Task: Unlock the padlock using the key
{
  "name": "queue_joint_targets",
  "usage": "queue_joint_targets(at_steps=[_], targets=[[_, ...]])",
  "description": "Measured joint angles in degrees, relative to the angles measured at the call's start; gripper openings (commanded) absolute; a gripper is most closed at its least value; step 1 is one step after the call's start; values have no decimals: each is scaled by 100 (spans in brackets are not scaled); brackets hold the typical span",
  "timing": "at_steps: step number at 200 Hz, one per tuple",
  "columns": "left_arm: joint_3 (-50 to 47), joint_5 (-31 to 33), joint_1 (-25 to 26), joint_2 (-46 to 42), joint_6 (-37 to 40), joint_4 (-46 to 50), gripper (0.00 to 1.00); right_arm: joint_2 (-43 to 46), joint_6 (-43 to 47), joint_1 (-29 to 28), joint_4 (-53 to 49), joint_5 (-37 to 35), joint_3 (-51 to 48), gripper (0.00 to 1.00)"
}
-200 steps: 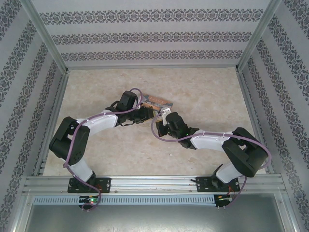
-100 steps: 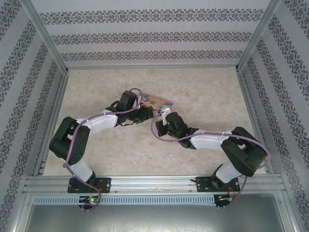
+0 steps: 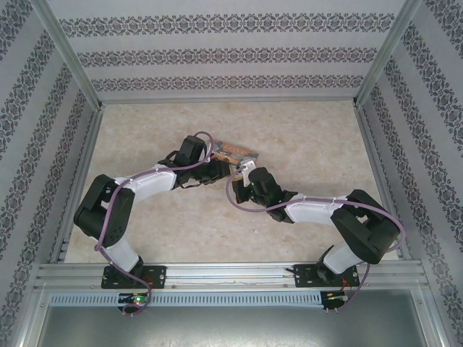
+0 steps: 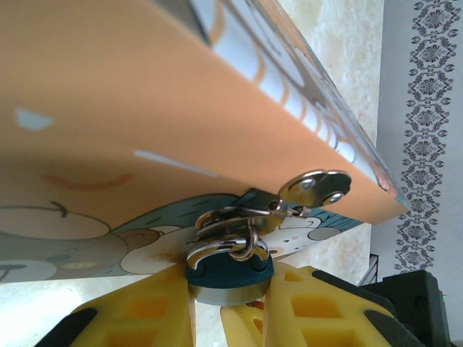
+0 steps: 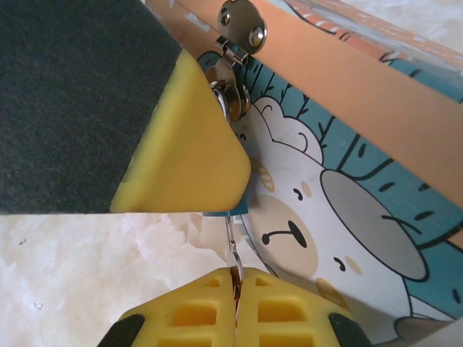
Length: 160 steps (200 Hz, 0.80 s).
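The padlock [image 4: 228, 275] has a dark teal body, and its silvery shackle [image 4: 221, 242] is hooked through the metal clasp [image 4: 312, 188] of the orange picture box [image 4: 108, 108]. My left gripper [image 4: 228, 289] is shut on the padlock's body, one yellow finger on each side. In the right wrist view, my right gripper [image 5: 235, 289] is shut on the thin silvery key [image 5: 231, 246]. The key's tip reaches up into the underside of the padlock [image 5: 226, 212], below the left gripper's yellow finger [image 5: 181, 152]. From above, both grippers [image 3: 221, 170] [image 3: 243, 175] meet at the box's near corner.
The orange box [image 3: 235, 150] with its cartoon bear [image 5: 311, 217] lies on the marble-patterned table [image 3: 304, 137] just behind the grippers. Patterned walls and metal posts ring the table. Bare tabletop stretches to the left, right and back.
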<state>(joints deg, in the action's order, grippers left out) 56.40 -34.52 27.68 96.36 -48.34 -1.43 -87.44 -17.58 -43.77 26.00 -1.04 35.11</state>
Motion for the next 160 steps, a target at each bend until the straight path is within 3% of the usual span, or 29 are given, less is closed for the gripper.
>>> queue_joint_targets(at_steps=[116, 160], targets=[[44, 98, -11, 0, -17, 7, 24, -223, 44, 55, 411, -107, 0, 0], [66, 118, -33, 0, -37, -37, 24, -273, 111, 262, 511, 223, 31, 0]])
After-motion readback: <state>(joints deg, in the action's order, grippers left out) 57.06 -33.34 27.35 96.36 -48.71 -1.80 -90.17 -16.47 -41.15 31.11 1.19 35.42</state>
